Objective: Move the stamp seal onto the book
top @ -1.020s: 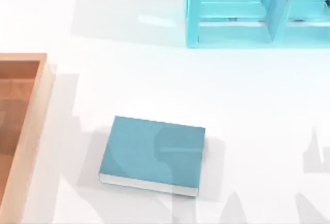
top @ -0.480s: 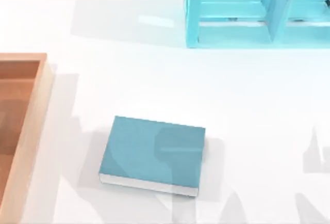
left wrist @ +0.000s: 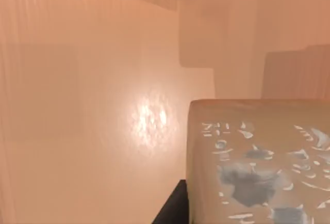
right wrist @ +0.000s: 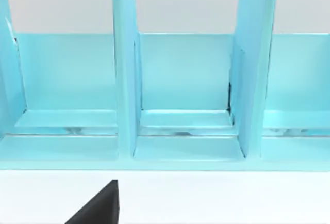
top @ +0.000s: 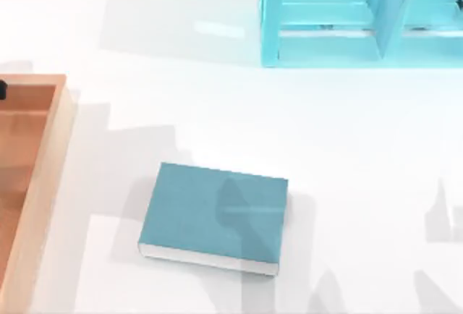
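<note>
The stamp seal, a tan block with a mottled grey mark on one face, looms close in the left wrist view, inside the wooden tray. A dark part of my left gripper sits right against its side. A dark bit of my left arm pokes in at the tray's far corner in the top view. The book, teal with white page edges, lies flat on the table near the front, left of centre. My right gripper is parked and open, one finger showing, facing the shelf.
A wooden tray with raised walls runs along the table's left edge. A light cyan shelf unit with upright dividers stands at the back right. Arm shadows fall across the book and the table's front.
A dark bit of my left arm has come into the top view at the tray's far corner. The shadows over the book and the table have shifted. The book has not moved.
</note>
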Controlling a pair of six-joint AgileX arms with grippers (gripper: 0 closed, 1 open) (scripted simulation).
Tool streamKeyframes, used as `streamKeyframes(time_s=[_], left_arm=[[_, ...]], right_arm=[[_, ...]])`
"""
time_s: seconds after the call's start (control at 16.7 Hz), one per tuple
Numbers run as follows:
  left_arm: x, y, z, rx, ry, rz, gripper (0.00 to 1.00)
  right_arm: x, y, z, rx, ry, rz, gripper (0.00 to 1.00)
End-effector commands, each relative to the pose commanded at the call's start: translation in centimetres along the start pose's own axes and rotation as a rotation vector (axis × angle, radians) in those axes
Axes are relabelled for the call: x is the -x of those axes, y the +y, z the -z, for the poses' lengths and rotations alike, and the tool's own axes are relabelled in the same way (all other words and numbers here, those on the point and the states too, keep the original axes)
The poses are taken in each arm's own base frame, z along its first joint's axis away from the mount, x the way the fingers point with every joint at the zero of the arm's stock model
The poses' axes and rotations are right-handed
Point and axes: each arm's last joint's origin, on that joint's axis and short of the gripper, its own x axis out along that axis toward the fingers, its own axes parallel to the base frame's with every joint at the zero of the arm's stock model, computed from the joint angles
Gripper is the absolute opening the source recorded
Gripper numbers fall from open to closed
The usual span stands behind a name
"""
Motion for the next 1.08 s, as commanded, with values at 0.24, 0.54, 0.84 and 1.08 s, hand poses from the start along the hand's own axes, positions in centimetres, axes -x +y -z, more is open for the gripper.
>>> streamKeyframes(time_s=[0.24, 0.54, 0.84, 1.08], left_arm=[[4.9, -7.0, 0.2, -0.021, -0.001, -0.004, 0.0], [8.2, -12.0, 1.9, -0.026, 0.003, -0.012, 0.0], [7.9, -12.1, 1.8, -0.024, 0.009, -0.011, 0.0], [5.6, -16.0, 1.3, -0.024, 0.014, -0.013, 0.0]], right_arm=[[0.0, 0.0, 0.0, 0.0, 0.0, 0.0, 1.0], [0.0, 0.0, 0.0, 0.0, 0.0, 0.0, 1.0], [0.0, 0.0, 0.0, 0.0, 0.0, 0.0, 1.0], [0.0, 0.0, 0.0, 0.0, 0.0, 0.0, 1.0]])
